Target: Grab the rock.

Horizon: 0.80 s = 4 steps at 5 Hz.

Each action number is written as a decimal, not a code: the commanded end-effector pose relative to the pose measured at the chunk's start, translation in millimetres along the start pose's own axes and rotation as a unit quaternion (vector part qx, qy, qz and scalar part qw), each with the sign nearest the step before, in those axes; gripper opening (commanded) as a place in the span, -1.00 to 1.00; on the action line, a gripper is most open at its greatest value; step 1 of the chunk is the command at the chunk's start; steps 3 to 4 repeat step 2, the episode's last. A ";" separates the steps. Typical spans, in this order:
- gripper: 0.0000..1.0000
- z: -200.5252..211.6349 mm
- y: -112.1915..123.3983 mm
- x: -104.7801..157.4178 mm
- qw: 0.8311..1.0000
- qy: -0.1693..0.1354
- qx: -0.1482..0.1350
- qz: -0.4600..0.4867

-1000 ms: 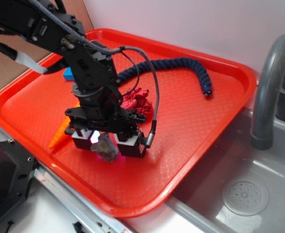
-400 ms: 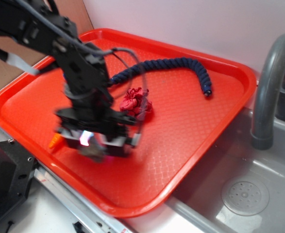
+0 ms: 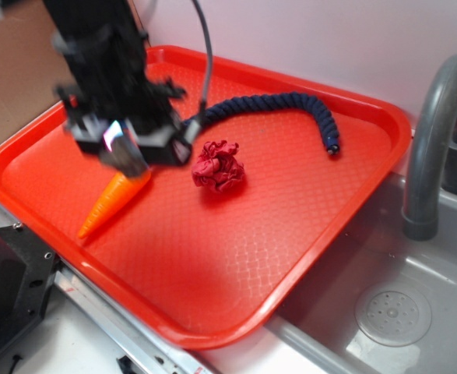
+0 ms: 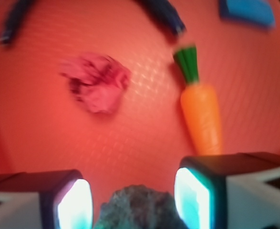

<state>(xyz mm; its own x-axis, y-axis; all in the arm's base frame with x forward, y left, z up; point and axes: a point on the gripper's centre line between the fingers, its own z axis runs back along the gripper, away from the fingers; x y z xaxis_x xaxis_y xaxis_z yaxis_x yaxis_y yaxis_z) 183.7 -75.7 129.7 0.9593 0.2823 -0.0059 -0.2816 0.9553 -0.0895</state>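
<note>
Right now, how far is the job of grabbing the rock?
Mostly done. The gripper is shut on the rock, which sits between its fingers in the wrist view. In the exterior view the rock hangs above the carrot, clear of the tray. Left: only to keep the hold.

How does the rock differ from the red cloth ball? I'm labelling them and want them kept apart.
The rock is grey-brown, hard-looking and jagged; the cloth ball is dark red, soft and wrinkled. The rock sits between the fingers of the gripper, above the tray; the cloth ball lies loose on the tray, beside the carrot. Both are small, lumpy and irregular.
</note>
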 end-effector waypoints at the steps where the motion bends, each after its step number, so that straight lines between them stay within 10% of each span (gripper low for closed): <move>1: -1.00 94.1 6.4 -12.3 0.993 -0.046 -0.037 -0.099; 4: -1.00 86.5 5.7 -13.8 0.990 -0.036 -0.015 -0.133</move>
